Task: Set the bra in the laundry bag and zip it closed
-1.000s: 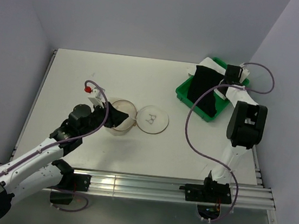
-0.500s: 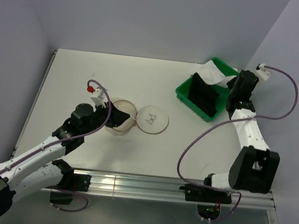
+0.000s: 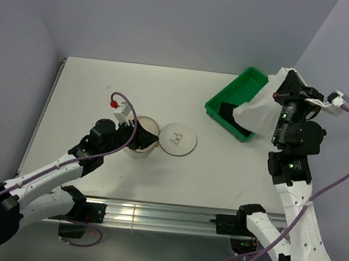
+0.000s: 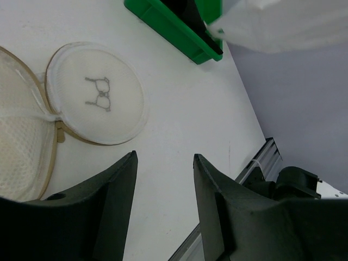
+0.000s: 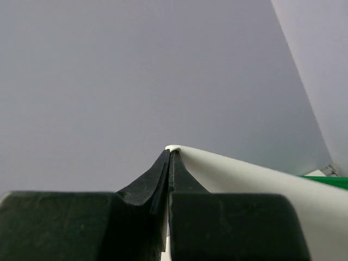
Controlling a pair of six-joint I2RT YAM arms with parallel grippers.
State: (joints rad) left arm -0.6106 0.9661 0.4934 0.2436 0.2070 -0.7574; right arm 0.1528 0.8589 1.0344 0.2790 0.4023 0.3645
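Top external view: the bra (image 3: 230, 110) lies in the green tray (image 3: 224, 98) at far right, largely hidden beneath the white cloth (image 3: 260, 106), which the right hand (image 5: 169, 156) pinches aloft; this arm is nearer; the laundry bag (image 4: 22, 152) lies unzipped on the counter (image 3: 90, 88) beside the left hand (image 4: 163, 168), released; the bra's long axis is indiscernible.

High behind, looking down on whole table (image 3: 104, 83); left wrist, close, bag (image 4: 81, 103) and tray (image 4: 174, 30) ahead of its jaws, shared with overhead; right wrist facing wall (image 5: 109, 65) beyond its jaws.
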